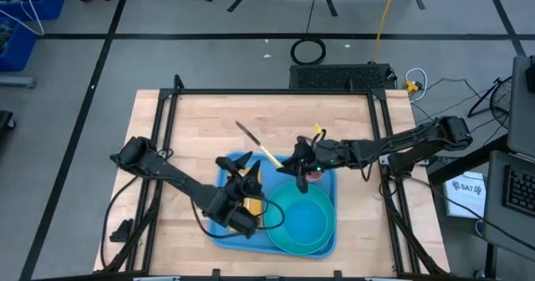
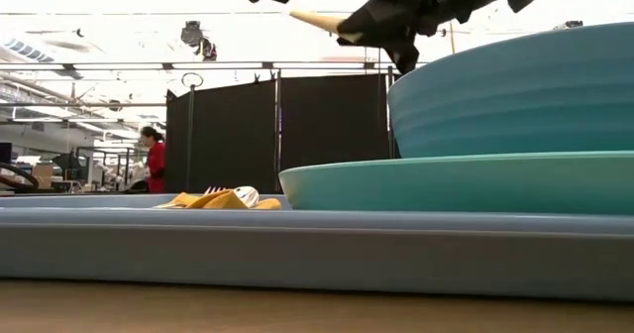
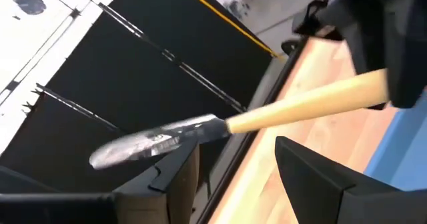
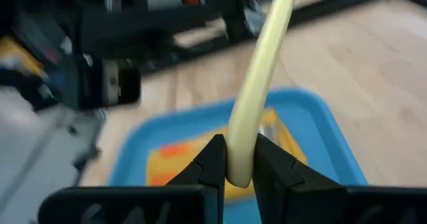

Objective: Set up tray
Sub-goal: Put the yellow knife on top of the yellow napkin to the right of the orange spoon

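The blue tray [image 1: 224, 231] lies near the table's near edge; its rim [image 2: 297, 244] fills the low view. A knife with a cream handle [image 1: 271, 156] and a silver blade [image 1: 246, 131] hangs in the air over the tray's far edge, in my right gripper [image 1: 294, 166]. The blade [image 3: 153, 141] points toward the table's far left. My left gripper [image 1: 244, 177] hovers over the tray's far left part, open and tipped upward, its fingers [image 3: 177, 177] just below the knife without touching it. My right gripper [image 4: 240, 167] pinches the knife's cream handle near its butt end [image 4: 241, 151] between its two fingers. The fingers come from the table's right, across the handle. The knife is lifted clear and slants up and away from the fingers, blade outward.
A turquoise plate [image 2: 446, 179] with a turquoise bowl [image 2: 515, 95] on it fills the tray's right half [image 1: 303, 221]. A yellow napkin with a fork [image 2: 223, 199] lies on the tray's left part [image 1: 251, 206]. Bare wood lies to the far side and left. A person stands far behind.
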Robot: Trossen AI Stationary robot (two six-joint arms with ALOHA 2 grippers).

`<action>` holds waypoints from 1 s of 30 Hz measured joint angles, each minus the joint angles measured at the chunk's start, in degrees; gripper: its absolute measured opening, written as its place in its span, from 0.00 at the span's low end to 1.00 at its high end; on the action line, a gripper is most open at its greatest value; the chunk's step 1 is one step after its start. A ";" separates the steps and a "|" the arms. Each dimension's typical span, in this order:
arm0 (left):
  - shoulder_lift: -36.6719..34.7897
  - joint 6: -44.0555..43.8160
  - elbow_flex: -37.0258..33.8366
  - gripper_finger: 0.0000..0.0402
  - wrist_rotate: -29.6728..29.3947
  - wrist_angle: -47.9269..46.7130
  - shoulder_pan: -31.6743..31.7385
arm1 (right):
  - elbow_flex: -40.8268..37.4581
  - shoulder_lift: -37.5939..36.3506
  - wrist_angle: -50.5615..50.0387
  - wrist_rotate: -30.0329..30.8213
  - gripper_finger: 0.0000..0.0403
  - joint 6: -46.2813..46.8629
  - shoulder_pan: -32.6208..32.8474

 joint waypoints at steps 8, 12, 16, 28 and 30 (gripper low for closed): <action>0.00 -11.47 -0.02 0.50 -2.83 -6.94 -0.25 | -13.65 0.00 31.02 -3.72 0.09 7.07 -2.54; 0.00 -16.48 -0.02 0.50 -4.63 -9.61 0.69 | -17.44 0.01 39.17 -3.16 0.09 8.42 -2.64; 0.00 -26.28 -0.02 0.50 -4.94 -14.12 1.97 | -17.66 -0.02 40.75 -3.43 0.09 7.79 -2.60; -2.32 0.25 -0.07 0.24 15.51 0.93 11.01 | -17.71 -1.46 40.09 -6.84 0.09 6.63 -4.01; -2.32 14.25 -0.07 0.17 22.53 10.32 14.10 | -17.71 -3.46 38.20 -6.84 0.09 5.34 -4.73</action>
